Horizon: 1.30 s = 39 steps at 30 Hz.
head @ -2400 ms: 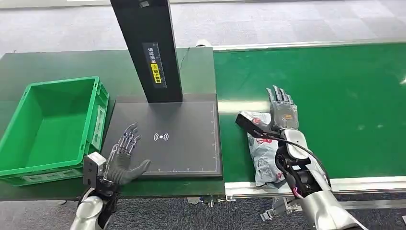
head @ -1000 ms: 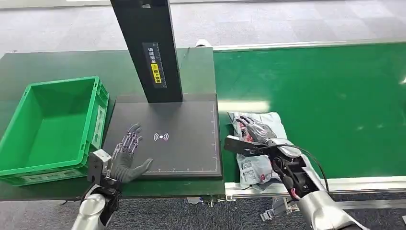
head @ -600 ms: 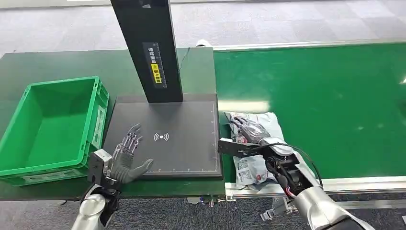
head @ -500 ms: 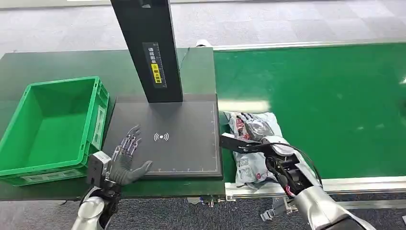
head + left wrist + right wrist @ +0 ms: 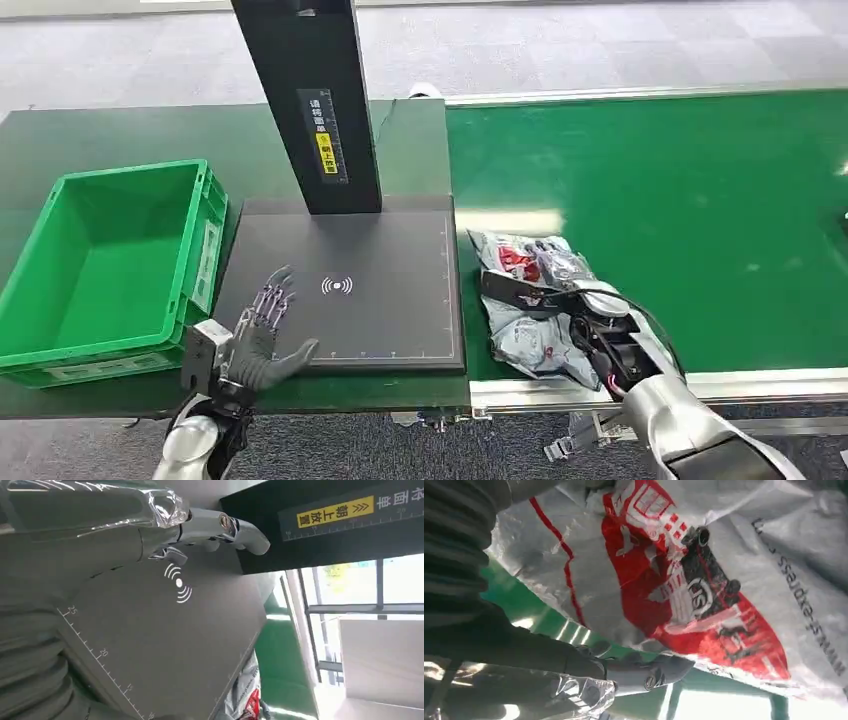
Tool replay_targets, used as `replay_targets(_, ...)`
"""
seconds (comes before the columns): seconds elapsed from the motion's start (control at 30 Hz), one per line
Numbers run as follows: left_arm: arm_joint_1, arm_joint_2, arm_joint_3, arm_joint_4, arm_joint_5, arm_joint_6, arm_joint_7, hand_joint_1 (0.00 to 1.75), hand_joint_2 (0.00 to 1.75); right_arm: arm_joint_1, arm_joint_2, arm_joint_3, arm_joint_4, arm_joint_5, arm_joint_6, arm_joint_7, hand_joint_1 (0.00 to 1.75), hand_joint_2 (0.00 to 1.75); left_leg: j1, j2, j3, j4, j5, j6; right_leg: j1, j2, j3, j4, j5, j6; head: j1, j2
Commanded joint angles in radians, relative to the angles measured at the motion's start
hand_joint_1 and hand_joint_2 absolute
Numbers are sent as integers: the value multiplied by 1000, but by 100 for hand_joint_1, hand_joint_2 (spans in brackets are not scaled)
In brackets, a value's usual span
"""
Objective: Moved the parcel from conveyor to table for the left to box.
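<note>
Parcel (image 5: 525, 300), a crumpled grey poly bag with red print, is grasped by the right hand (image 5: 560, 285) on the conveyor (image 5: 700, 200).

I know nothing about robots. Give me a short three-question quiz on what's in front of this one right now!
1. True or false: the green crate already has the parcel in it.
2. Which hand grips the parcel: A) left hand B) right hand?
3. What surface is under the parcel?

Key: 1. False, the crate looks empty. 2. B. 3. The green conveyor, beside the black pad.
</note>
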Motion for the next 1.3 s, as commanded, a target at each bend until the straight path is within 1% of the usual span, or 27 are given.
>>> replay_targets(0.03,-45,-10,-19,81,2,-1,-4,0,175,-54,42,23,139,26,71,-60,169,175,0,-1,2,-1,0,2,1,-1,2,-1,0,-3,0,0)
replay_targets(0.1,-43,-10,-20,80,2,1,-4,0,175,-53,49,32,140,32,72,-60,175,175,0,-1,4,-2,-1,3,1,-2,5,-2,-1,-4,0,0)
replay_targets(0.17,-36,-9,-20,75,1,5,-5,0,175,-52,57,38,139,36,69,-57,175,175,0,0,3,-1,0,2,1,-1,2,-1,0,-2,0,0)
replay_targets(0.23,-28,-9,-21,74,0,6,-6,0,175,-50,60,39,138,36,67,-57,175,175,0,-1,5,-2,-1,3,1,-1,5,-2,-1,-5,0,0)
replay_targets(0.3,-22,-9,-21,73,0,7,-6,0,175,-49,59,39,137,36,65,-57,175,175,0,0,3,-1,-1,2,1,-1,3,-1,-1,-3,0,0)
replay_targets(0.33,-20,-9,-21,71,0,7,-6,0,175,-47,57,39,137,37,64,-57,175,175,0,-1,6,-2,-1,3,2,-2,6,-3,-1,-4,0,0)
replay_targets(0.4,-14,-10,-22,64,-1,7,-5,0,175,-46,56,40,134,37,61,-57,175,175,0,-1,3,-1,-1,2,1,-1,3,-1,-1,-2,0,0)
replay_targets(0.57,14,-12,-16,32,1,12,-4,0,175,-44,53,42,120,36,48,-65,175,175,0,-1,4,-2,-1,2,1,-1,4,-2,-1,-3,0,0)
replay_targets(0.63,54,-8,-6,-10,4,22,-4,0,175,-45,54,37,102,34,-9,-74,175,175,0,0,5,-2,-1,3,1,-1,4,-2,-1,-3,0,0)
replay_targets(0.67,60,-6,-4,-12,5,21,-5,0,175,-47,56,36,100,32,-10,-74,175,175,0,1,4,-1,-1,2,1,0,3,-1,-1,-3,0,0)
replay_targets(0.73,104,-4,12,-64,17,24,-12,0,175,-41,62,6,49,5,-130,-132,175,175,0,1,4,-1,-1,2,1,1,4,-1,-1,-3,0,0)
replay_targets(0.77,114,-4,17,-76,18,24,-14,0,175,-42,67,-8,28,-9,-156,-151,175,175,0,2,6,-2,-2,3,1,1,5,-2,-1,-4,0,0)
replay_targets(0.8,127,-4,24,-99,24,22,-20,0,175,-47,80,-37,-10,-40,-221,-190,175,175,0,3,4,-1,-2,3,1,2,2,-1,-1,-3,0,0)
replay_targets(0.83,131,-5,27,-110,26,20,-20,0,175,-55,83,-35,-24,-40,-211,-187,175,175,0,3,0,0,-1,1,0,2,0,0,0,-2,0,0)
replay_targets(0.87,132,-5,28,-116,28,17,-17,0,175,-56,83,-35,-38,-43,-202,-179,175,175,-1,4,1,0,-2,2,0,3,0,0,0,-3,0,0)
replay_targets(0.9,127,-5,30,-118,30,16,-17,0,175,-47,91,-72,-82,-88,-257,-221,175,175,0,4,2,0,-2,3,1,3,1,1,-1,-4,0,0)
replay_targets(0.93,119,-5,30,-116,31,14,-16,0,175,-49,94,-77,-96,-98,-266,-230,175,175,0,3,-1,1,-1,2,0,2,-2,1,0,-2,0,0)
replay_targets(1.17,112,-6,30,-108,31,15,-15,0,175,-42,89,-78,-106,-104,-261,-228,175,175,0,0,2,0,-1,3,1,0,2,-1,-1,-3,0,0)
replay_targets(1.2,109,-5,31,-108,33,15,-16,0,175,-35,96,-106,-131,-137,-323,-272,175,175,0,0,1,0,-1,2,0,-1,1,0,-1,-3,0,0)
replay_targets(1.23,106,-4,31,-109,33,16,-16,0,175,-37,104,-118,-146,-159,-356,-296,175,175,0,-1,2,0,-1,4,1,-1,3,-1,-1,-4,0,0)
replay_targets(1.27,104,-3,33,-109,35,15,-15,0,175,-39,112,-132,-157,-180,-366,-304,175,175,0,0,0,0,-1,2,0,0,0,0,0,-3,0,0)
replay_targets(1.3,102,-2,34,-105,35,16,-16,0,175,-37,120,-139,-178,-207,-397,-327,175,175,0,1,3,-1,-2,4,1,0,2,-1,-1,-4,0,0)
